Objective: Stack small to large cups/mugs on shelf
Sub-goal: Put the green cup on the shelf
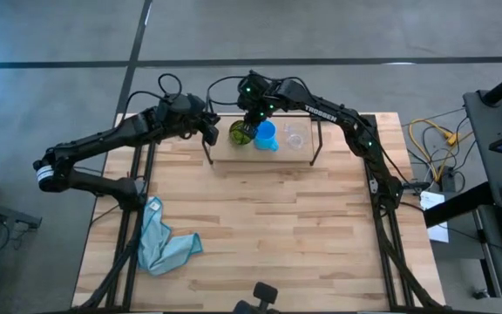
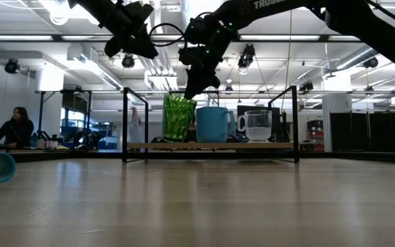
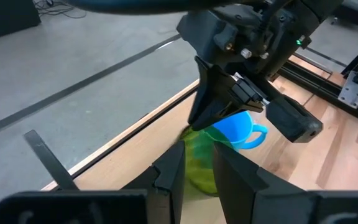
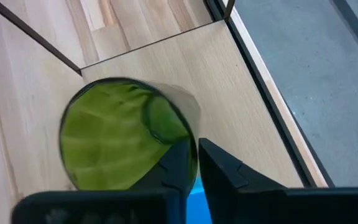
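Wooden counter carries the shelf: beside its blue mug stand the clear cup and green cup, whose rim my right end effector pinches. Left end effector, fingers slightly apart, idles near the mug. No stacking is done yet.

3 cups crowded between shelf end frames, both arms close above; open tabletop in front.

On my level feed, the shelf carries the green cup at left, the blue mug beside it, and the clear cup at right. The right claw pinches the green cup's rim from above.
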Robot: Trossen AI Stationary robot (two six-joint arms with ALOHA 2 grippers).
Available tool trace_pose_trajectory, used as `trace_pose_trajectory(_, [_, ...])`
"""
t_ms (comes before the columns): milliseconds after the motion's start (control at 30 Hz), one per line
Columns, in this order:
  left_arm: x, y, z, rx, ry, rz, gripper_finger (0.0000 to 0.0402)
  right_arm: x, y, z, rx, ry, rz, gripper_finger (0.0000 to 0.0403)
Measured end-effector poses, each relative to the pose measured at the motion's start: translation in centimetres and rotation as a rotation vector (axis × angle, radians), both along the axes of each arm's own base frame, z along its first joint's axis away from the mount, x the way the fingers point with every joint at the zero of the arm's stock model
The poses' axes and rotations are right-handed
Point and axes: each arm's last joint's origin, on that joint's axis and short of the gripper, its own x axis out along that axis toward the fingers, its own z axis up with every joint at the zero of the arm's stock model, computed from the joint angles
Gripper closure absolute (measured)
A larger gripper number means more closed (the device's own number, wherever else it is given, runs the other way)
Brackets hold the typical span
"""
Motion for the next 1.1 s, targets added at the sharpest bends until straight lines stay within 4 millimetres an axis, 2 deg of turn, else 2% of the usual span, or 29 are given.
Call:
trace_pose_trajectory(200, [0.0,0.0,0.0,-0.007,-0.003,-0.015,0.0336,0.2,-0.1,0.2,-0.018,-0.026,-0.013,0.0324])
trace_pose_trajectory(333, [0.0,-0.1,0.0,-0.010,-0.006,-0.027,0.0336,0.2,-0.2,0.2,-0.019,-0.027,-0.013,0.0313])
trace_pose_trajectory(600, [0.0,-0.1,0.0,-0.011,-0.006,-0.031,0.0336,0.9,-0.3,0.7,-0.034,-0.110,-0.028,0.0315])
trace_pose_trajectory(833, [0.0,-0.1,-0.1,0.007,0.021,-0.046,0.0336,1.6,1.5,1.2,0.092,-0.173,-0.013,0.0331])
trace_pose_trajectory(967, [0.0,-0.1,0.0,0.007,0.019,-0.047,0.0336,2.2,2.4,1.0,0.023,-0.153,0.037,0.0334])
trace_pose_trajectory(1100, [0.0,-0.2,0.0,-0.004,0.012,-0.072,0.0336,2.4,2.7,0.7,-0.101,-0.094,-0.036,0.0335])
